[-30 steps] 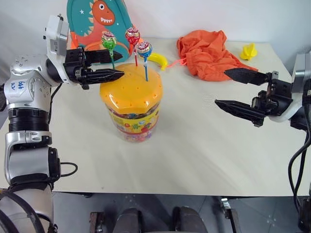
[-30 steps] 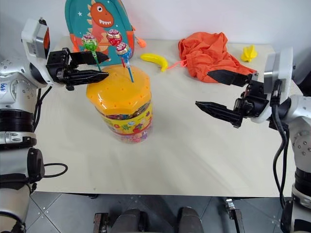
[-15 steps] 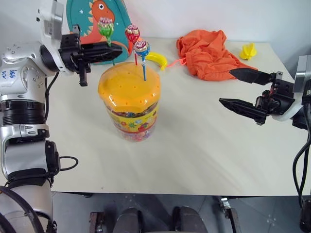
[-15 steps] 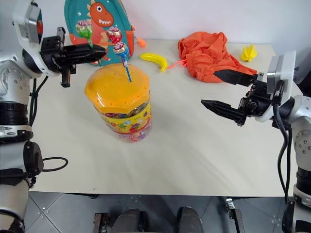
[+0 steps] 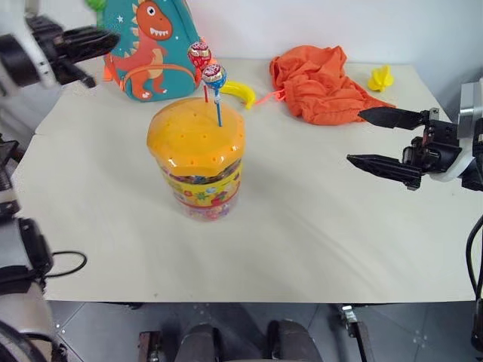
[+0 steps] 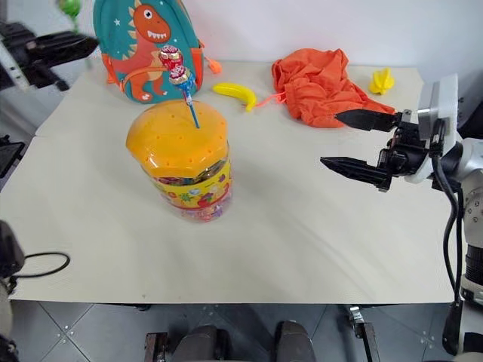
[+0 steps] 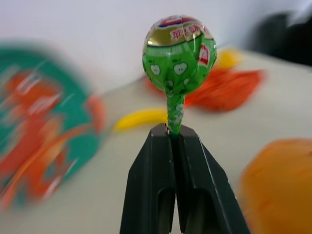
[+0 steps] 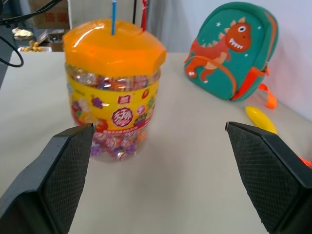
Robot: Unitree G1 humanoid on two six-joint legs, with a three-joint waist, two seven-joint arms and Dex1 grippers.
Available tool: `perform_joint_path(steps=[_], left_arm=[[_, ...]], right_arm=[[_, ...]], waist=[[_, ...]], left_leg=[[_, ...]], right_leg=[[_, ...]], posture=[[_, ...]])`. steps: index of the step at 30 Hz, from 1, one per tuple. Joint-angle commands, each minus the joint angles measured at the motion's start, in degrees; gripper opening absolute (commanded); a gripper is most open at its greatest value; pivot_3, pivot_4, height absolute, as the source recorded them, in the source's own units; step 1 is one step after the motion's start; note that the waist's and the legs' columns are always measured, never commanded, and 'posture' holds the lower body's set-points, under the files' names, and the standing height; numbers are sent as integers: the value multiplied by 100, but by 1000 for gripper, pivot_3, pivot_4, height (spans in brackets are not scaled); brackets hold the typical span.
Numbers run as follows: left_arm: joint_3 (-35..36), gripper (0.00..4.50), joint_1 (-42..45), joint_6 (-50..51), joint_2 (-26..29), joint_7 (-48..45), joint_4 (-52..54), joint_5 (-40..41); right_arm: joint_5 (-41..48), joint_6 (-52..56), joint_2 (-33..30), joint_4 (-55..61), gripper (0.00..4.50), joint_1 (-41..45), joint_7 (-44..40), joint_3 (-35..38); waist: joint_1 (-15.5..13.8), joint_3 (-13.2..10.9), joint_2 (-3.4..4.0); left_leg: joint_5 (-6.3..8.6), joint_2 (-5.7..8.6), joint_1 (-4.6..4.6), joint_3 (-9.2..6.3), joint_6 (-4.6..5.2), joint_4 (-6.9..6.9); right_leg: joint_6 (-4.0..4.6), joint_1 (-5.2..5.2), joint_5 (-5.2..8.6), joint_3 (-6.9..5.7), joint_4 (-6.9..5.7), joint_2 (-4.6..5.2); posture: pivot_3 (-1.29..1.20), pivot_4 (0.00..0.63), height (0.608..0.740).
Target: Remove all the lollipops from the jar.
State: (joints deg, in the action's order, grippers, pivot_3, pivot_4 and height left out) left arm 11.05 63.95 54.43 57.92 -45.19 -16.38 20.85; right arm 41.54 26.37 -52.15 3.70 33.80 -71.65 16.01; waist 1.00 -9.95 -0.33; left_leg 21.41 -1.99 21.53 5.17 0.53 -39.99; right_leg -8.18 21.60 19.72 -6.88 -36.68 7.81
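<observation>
Pinching the light green lollipop by its thin stiff stick, the left gripper has jaws clamped, two lollipops stand in the jar on the counter, right gripper jaws apart.

No words or numbers can be read with any certainty. The jar carries a yellow and red label with a round red emblem holding small characters, too small to make out. The green lollipop wrapper has a band of blurred red lettering.
</observation>
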Motion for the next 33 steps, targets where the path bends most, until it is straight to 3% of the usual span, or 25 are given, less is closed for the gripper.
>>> perform_joint_path(steps=[1,5,12,19,23,33], left_arm=[[188,28,-744,1166,641,373,592,-182],[357,28,-1931,1940,1062,620,967,-265],[259,28,-3418,2344,1242,1121,992,-579],[57,28,-3448,2940,1208,1219,920,-484],[-67,1011,-3333,3101,1278,1118,857,-399],[-105,4149,-3413,3308,1895,715,1340,-79]], right_arm=[[-7,-165,-137,-61,4500,-19,-330,67],[-96,-329,-92,-176,4500,-39,-578,-36],[-232,-429,53,-251,4500,23,-668,-251],[-226,-427,95,-220,4500,13,-595,-284],[-204,-427,84,-176,4500,-47,-568,-250],[-205,-408,-39,-194,4500,-20,-615,-204]], waist=[[21,-1,-2],[6,-3,-5],[-95,-10,-17],[-115,-15,-24],[-92,-14,-24],[-98,-15,-25]], left_leg=[[0,0,-1,0,0,1],[0,1,0,-4,0,0],[1,1,0,1,-1,-2],[1,6,0,4,-2,-1],[1,6,-1,8,-3,0],[1,4,0,15,-3,3]], right_leg=[[0,0,0,1,-4,0],[0,0,0,6,-9,0],[0,0,0,17,-8,1],[0,0,0,20,-8,2],[0,1,0,19,-8,2],[0,10,0,22,-9,2]], posture=[[0,150,740],[0,150,740],[0,150,740],[0,150,740],[0,150,740],[0,150,740]])
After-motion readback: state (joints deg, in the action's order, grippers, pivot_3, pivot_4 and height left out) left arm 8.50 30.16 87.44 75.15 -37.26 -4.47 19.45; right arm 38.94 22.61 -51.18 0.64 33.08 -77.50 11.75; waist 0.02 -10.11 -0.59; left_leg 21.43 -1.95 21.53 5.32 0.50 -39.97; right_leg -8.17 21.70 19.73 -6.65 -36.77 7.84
